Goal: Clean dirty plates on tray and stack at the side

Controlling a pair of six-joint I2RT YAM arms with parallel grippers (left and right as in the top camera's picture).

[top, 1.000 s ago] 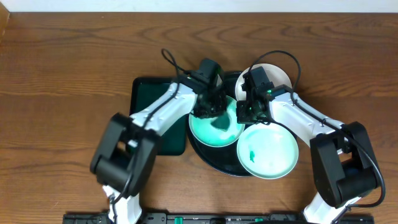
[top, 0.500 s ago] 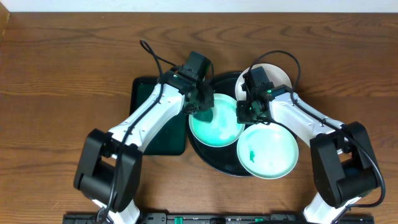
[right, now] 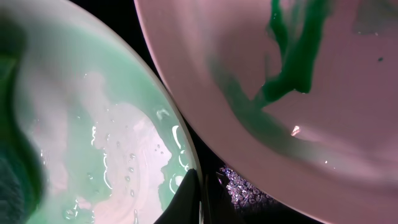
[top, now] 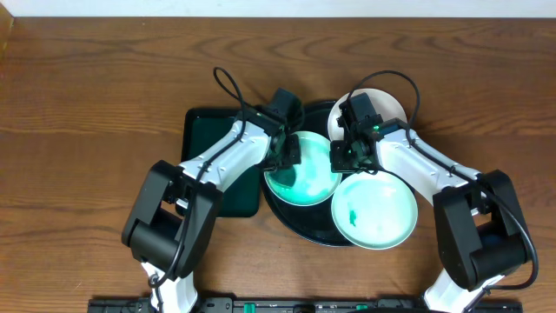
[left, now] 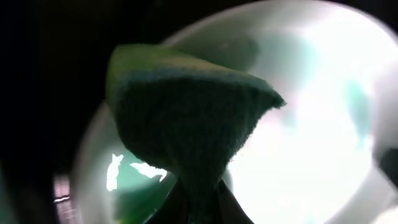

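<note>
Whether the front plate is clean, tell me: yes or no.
No, the front plate carries a dark green smear inside.

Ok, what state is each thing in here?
Left gripper: jaws shut on sponge.
Right gripper: jaws shut on rim of middle plate.
Sponge: on middle plate.
Middle plate: wet, green-smeared.
Front plate: green smear, untouched.
White plate: partly hidden, cannot tell.
Tray: carrying both mint plates.
</note>
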